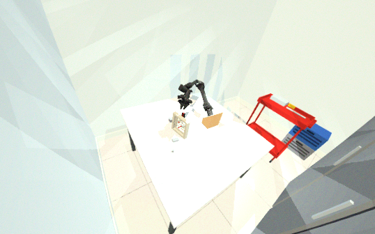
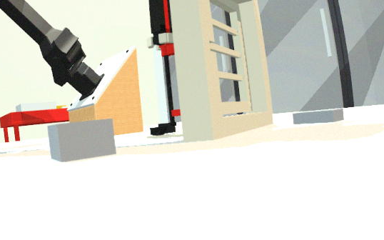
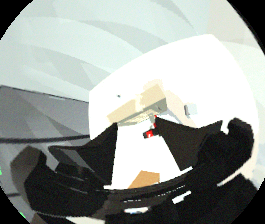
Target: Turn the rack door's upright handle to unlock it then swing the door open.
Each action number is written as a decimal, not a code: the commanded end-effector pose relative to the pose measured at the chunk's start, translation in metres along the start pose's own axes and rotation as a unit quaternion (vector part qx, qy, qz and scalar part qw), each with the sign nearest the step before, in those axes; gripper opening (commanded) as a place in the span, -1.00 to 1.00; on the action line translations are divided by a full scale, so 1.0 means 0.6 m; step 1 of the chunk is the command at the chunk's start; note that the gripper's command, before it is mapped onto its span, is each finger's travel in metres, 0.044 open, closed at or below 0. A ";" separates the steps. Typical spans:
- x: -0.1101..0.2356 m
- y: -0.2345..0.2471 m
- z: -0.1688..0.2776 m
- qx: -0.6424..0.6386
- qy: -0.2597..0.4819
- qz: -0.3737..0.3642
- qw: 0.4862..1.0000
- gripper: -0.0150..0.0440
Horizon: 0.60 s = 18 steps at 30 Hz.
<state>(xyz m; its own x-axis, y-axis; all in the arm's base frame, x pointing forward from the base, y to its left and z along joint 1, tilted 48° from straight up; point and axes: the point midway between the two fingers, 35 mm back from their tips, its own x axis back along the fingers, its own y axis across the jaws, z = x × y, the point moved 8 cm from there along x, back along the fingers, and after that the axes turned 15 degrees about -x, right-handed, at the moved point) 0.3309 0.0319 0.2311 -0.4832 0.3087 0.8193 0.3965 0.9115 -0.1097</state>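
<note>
The beige rack frame [image 1: 185, 131] [image 2: 193, 89] [image 3: 154, 95] stands upright on the white table [image 1: 206, 157] [image 2: 193, 186] [image 3: 148, 60]. The slatted door [image 2: 230, 76] appears to sit within the frame; its exact angle is hard to tell. An upright black and red part [image 1: 183, 114] [image 2: 159, 19] [image 3: 150, 133] stands close beside the frame; whether it is the door handle, and how it is turned, I cannot tell. My gripper [image 1: 183, 104] [image 3: 136, 121] is open and empty, above the frame and that part, touching neither. The exterior view shows only the lower arm.
Grey blocks [image 1: 175, 139] [image 2: 83, 141] [image 3: 190, 110] stand on the table around the frame. The arm's wooden wedge base [image 1: 212, 120] [image 2: 120, 96] [image 3: 145, 178] is beside the frame. A red cart [image 1: 288, 115] [image 2: 33, 119] stands beyond the table.
</note>
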 end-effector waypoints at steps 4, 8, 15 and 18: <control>-0.013 0.018 0.001 0.026 0.046 0.060 0.997 0.49; -0.021 0.027 0.003 0.047 0.075 0.099 0.991 0.49; -0.033 0.040 0.006 0.089 0.118 0.167 0.975 0.49; -0.038 0.046 0.007 0.109 0.135 0.195 0.965 0.49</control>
<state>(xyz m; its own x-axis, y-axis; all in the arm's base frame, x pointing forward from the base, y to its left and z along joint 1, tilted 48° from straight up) 0.3463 0.0485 0.2070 -0.1273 0.5505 0.8251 0.3356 0.8067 -0.4865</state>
